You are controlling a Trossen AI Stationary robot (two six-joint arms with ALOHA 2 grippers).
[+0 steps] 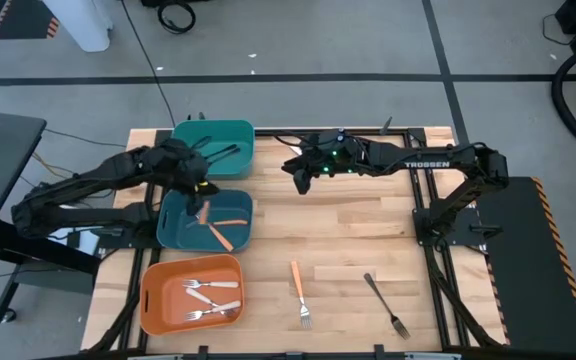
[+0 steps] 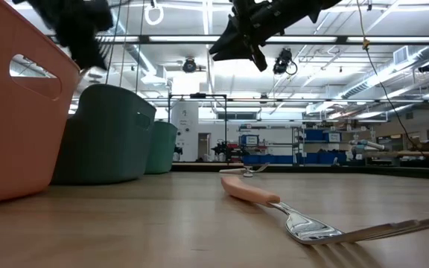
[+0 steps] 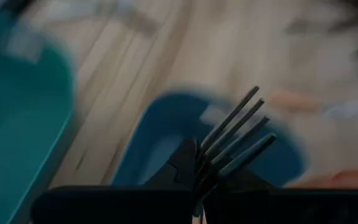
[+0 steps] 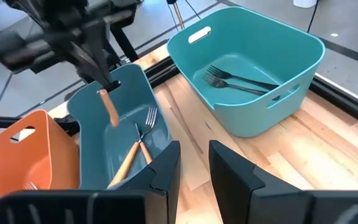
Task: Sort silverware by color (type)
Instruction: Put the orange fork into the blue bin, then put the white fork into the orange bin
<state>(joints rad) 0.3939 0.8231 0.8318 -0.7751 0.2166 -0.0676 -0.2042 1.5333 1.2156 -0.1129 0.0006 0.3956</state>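
My left gripper hovers over the dark teal middle bin, shut on an orange-handled fork. That bin holds other orange-handled forks. Two black forks lie in the light teal far bin. Cream-handled forks lie in the orange near bin. An orange-handled fork and a black fork lie flat on the table. My right gripper is open, raised over the table to the right of the far bin. My left gripper pinches the fork between its two fingers at the neck, just behind the tines, which stick out past the fingers. The fingers come from above. The orange handle hangs below them, lifted clear over the middle bin.
The three bins stand in a row along the table's left side. The wooden table has open room in its middle and right. In the low view the orange-handled fork lies close in front, and the bins stand at the left.
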